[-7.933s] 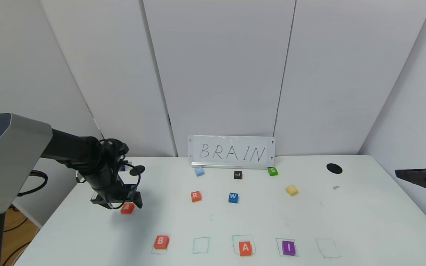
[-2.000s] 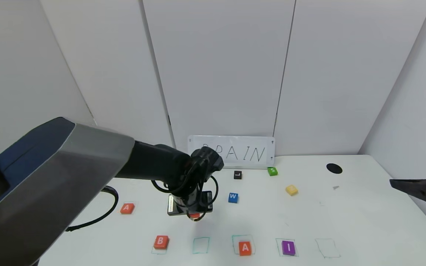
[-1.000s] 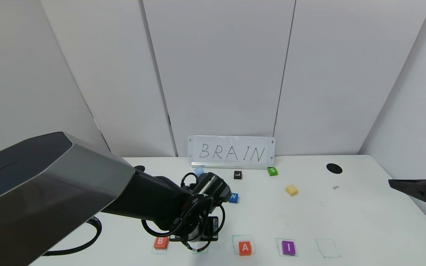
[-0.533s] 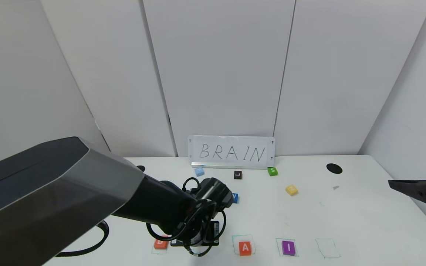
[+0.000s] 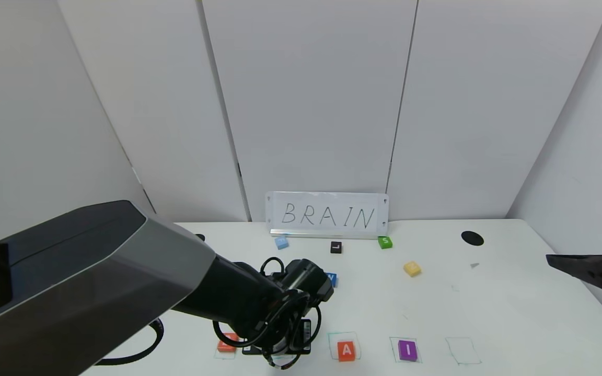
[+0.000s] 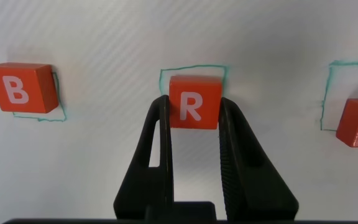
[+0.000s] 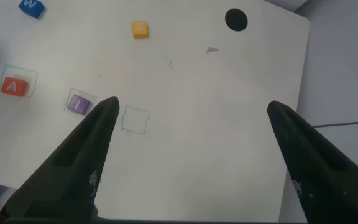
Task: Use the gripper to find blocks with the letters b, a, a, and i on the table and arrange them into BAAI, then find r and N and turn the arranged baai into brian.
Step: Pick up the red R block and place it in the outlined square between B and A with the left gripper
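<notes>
Gripping the R block (image 6: 193, 108) between both fingers, our left gripper (image 6: 193, 118) sits low over the near edge of the table (image 5: 489, 313), at the second green square (image 6: 192, 70) of the drawn row. In the left wrist view the block seems to rest inside that outline, though we cannot tell whether it touches the surface. Just to its left is the B block (image 6: 18, 88); to its right an A block (image 5: 346, 350), then the purple I block (image 5: 407, 350). The yellow N block (image 5: 412, 268) lies farther back, right of centre. Our right gripper (image 7: 191, 155) hangs out past the table's right side, jaws spread wide and holding nothing.
</notes>
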You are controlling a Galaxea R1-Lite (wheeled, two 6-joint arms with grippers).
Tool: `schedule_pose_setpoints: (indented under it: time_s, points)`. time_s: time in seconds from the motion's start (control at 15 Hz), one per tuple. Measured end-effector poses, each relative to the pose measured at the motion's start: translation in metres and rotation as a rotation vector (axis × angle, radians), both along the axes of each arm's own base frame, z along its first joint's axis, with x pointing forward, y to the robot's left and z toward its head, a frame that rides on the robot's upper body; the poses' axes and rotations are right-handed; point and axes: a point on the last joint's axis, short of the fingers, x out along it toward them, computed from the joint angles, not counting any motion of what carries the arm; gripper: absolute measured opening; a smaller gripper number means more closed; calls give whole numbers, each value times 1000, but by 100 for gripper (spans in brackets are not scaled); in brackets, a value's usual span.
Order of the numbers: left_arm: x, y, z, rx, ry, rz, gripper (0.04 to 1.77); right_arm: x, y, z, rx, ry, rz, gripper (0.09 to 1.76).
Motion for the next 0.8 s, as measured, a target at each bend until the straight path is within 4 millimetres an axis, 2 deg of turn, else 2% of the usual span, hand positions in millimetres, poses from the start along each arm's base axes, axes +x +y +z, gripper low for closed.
schedule_pose_setpoints:
  time_s: [0.8]
  points:
    - [0, 0, -7, -12, -12, 15, 49, 0, 1, -1, -4, -2, 1, 171]
